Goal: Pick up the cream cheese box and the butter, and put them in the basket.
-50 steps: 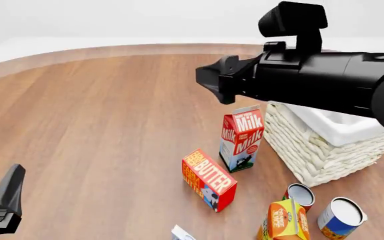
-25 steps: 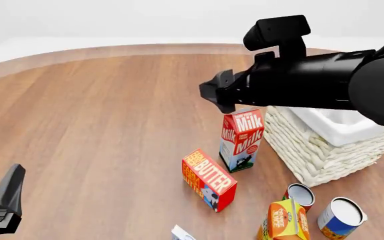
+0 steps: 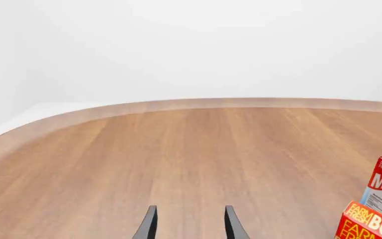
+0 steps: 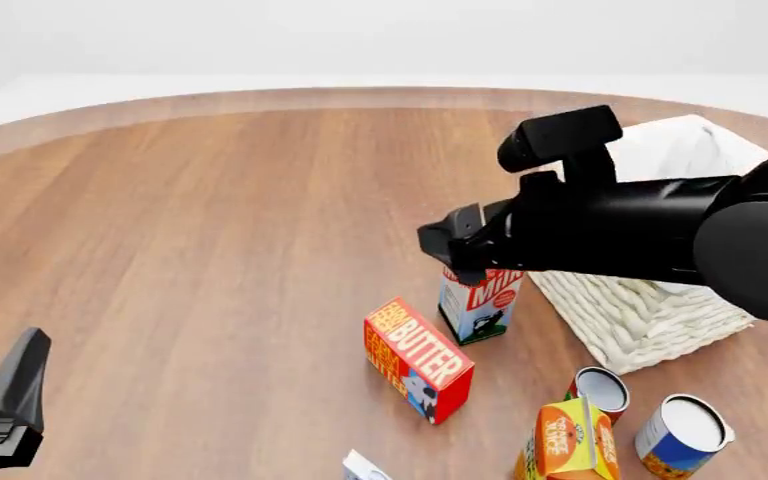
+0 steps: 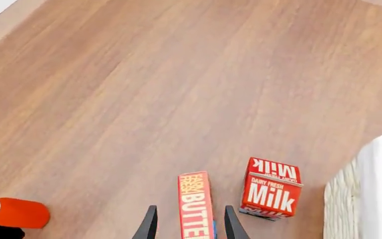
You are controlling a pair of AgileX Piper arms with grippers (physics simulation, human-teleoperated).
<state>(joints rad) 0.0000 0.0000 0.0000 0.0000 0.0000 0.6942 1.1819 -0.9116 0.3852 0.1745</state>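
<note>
The butter (image 4: pixel 418 358) is a red and orange box lying on the wooden table, left of the milk carton. It also shows in the right wrist view (image 5: pixel 194 204) and at the edge of the left wrist view (image 3: pixel 370 224). Only a white corner of the cream cheese box (image 4: pixel 364 467) shows at the bottom edge. The white wicker basket (image 4: pixel 651 310) stands at the right, partly hidden by my right arm. My right gripper (image 4: pixel 444 240) is open and empty, in the air above the butter and the milk carton; its fingers (image 5: pixel 149 221) frame the butter from above. My left gripper (image 4: pixel 8 395) is open and empty at the near left, far from the boxes (image 3: pixel 189 226).
A red-and-white milk carton (image 4: pixel 480 300) stands between the butter and the basket, its top hidden by my right arm. An orange juice carton (image 4: pixel 568 440) and two closed cans (image 4: pixel 602 388) (image 4: pixel 682 432) stand near the front right.
My right arm has come down from high up to just above the milk carton and butter. The left arm has not moved.
</note>
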